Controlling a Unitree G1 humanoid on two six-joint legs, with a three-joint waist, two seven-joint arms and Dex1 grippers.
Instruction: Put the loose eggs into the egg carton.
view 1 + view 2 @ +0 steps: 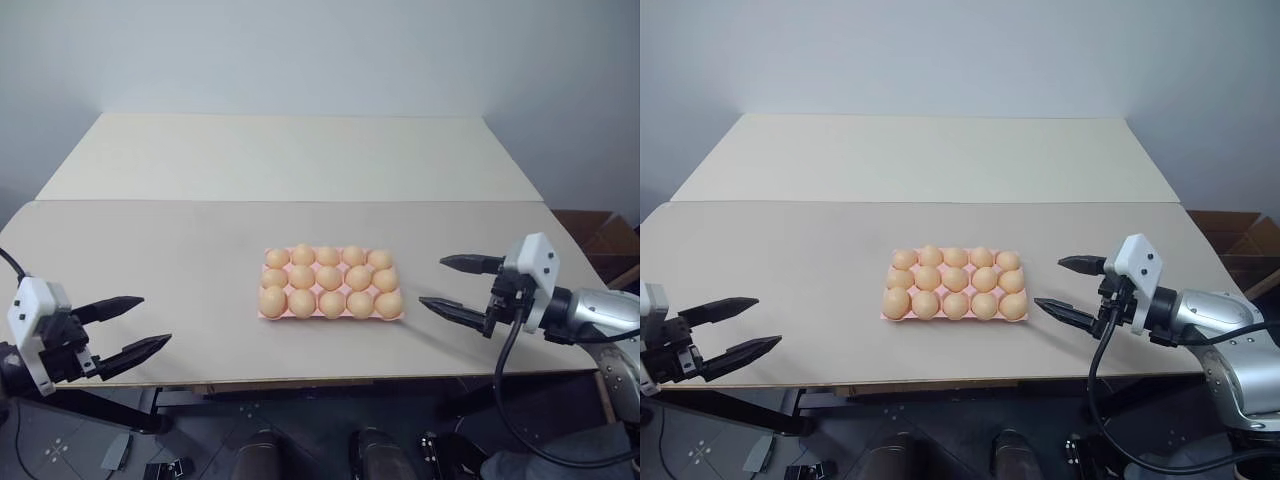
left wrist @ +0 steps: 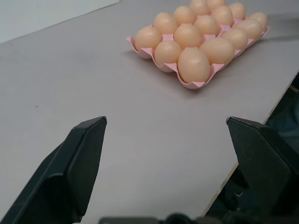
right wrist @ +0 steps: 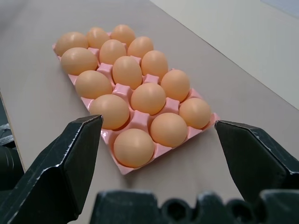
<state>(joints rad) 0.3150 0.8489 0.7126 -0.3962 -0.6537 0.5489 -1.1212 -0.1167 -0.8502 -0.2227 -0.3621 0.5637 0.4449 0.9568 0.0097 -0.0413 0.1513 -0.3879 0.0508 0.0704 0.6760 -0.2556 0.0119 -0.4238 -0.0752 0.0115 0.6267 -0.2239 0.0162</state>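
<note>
Fingers of the left gripper [image 1: 135,324] stood spread and empty over the table's [image 1: 180,260] near left edge, their bases cut off in the wrist view. The egg carton [image 1: 331,286] sat mid-table, every cup filled with eggs [image 1: 329,277]. The right gripper [image 1: 456,286], jaws wide apart, held nothing, near the carton's right end.

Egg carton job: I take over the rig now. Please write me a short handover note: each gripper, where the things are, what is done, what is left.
Left gripper: open, empty, by the table's near left edge, apart from the carton.
Right gripper: open, empty, just right of the carton, not touching it.
Egg carton: pink tray at the table's middle; all fifteen cups hold an egg, three rows of five.
Done: no loose eggs visible on the table; the carton is full.
Left: apparently nothing; perhaps only draw the arms back.
</note>
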